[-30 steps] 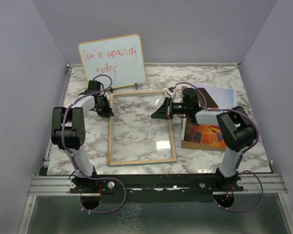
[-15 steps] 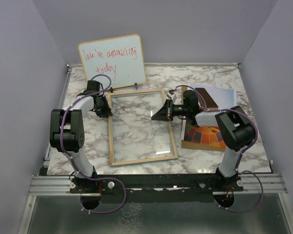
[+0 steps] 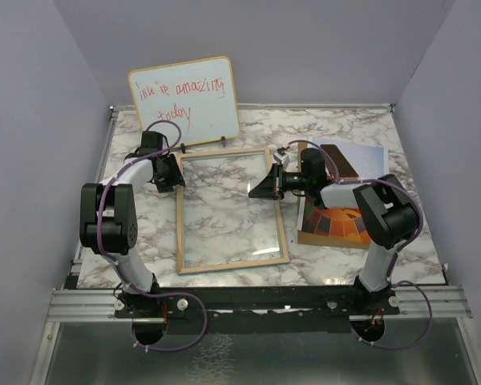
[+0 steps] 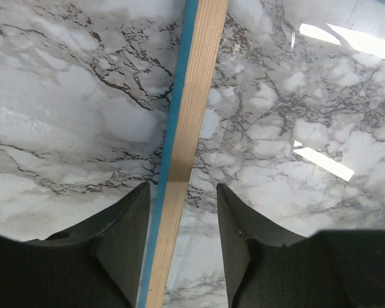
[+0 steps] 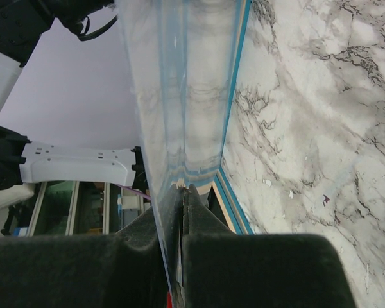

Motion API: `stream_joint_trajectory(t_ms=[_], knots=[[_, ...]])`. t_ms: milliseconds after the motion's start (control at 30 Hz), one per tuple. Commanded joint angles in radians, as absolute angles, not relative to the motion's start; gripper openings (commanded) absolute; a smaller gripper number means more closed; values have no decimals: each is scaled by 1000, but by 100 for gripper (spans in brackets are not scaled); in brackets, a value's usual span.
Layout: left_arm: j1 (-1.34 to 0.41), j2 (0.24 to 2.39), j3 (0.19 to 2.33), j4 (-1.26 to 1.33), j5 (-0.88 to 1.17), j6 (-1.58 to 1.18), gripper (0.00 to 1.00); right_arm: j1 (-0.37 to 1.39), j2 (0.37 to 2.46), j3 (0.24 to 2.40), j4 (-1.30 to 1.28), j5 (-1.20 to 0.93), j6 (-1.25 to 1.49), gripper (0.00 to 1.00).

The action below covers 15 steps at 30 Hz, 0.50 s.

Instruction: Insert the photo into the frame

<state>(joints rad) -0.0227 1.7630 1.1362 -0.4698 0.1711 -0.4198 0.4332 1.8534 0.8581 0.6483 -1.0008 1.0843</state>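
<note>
The frame (image 3: pixel 181 216) lies light-wood face up on the marble table, its blue edge showing along the left rail (image 4: pixel 191 96). My left gripper (image 3: pixel 175 175) is open and straddles that left rail (image 4: pixel 183 192), which runs close to the left finger (image 4: pixel 131 218). My right gripper (image 3: pixel 258 189) is shut on the edge of the clear pane (image 5: pixel 179 96), which tilts up above the frame's blue-edged corner (image 5: pixel 228 183). The photo (image 3: pixel 341 223) lies flat to the right of the frame, orange patches near me. My right arm partly covers it.
A whiteboard (image 3: pixel 184 100) with red handwriting leans against the back wall behind the frame's far left corner. Side walls close in the table on the left and right. The arm bases stand along the near edge (image 3: pixel 256 282).
My left gripper's jaws have opened around the frame's left rail. The right gripper has barely moved, and the frame has moved a little.
</note>
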Motion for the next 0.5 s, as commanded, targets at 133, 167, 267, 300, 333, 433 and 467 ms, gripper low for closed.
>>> stream_joint_trajectory(t_ms=[133,167,267,300,333,433,467], knots=[[-21,1704,1145,-473,103,-408,32,443,1844,889,682,-1073,1124,4],[-21,1708,1144,-475,99,-408,30,443,1848,893,680,-1074,1124,4],[-21,1727,1141,-481,90,-408,28,443,1859,901,688,-1084,1135,4],[-21,1733,1139,-482,87,-408,28,443,1862,906,689,-1087,1136,4],[-21,1738,1138,-482,86,-408,28,444,1866,909,687,-1089,1137,4],[-21,1755,1138,-482,88,-405,28,445,1873,917,671,-1086,1129,4],[-21,1759,1138,-482,90,-405,28,446,1878,919,664,-1086,1126,4]])
